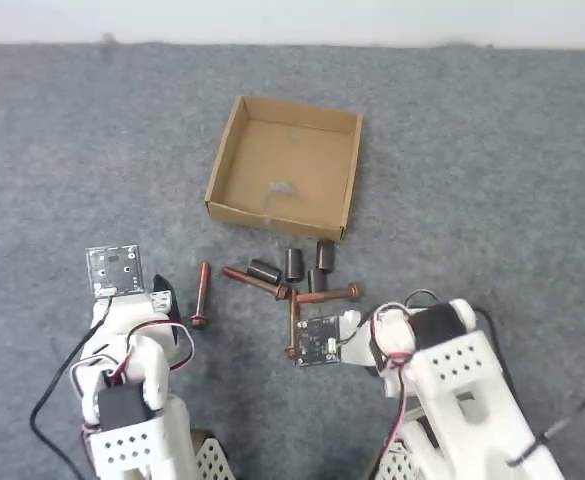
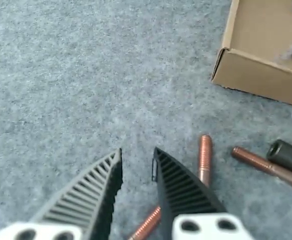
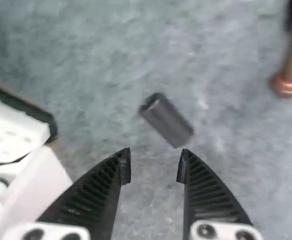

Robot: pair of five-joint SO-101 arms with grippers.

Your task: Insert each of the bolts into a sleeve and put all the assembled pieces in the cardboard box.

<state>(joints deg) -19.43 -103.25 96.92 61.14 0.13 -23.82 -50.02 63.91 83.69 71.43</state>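
High view puts the cardboard box at upper centre, with four bolts and dark sleeves scattered on the grey carpet just below it. Left wrist view shows the left gripper spread and holding nothing, one bolt lying just beside a finger. Right wrist view shows the right gripper also spread, with a sleeve lying just ahead of its tips, apart from them.

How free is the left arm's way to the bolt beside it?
Probably free, yes: the left pincer is open, the bolt lies right beside it, partly under one side, and nothing sits between them.
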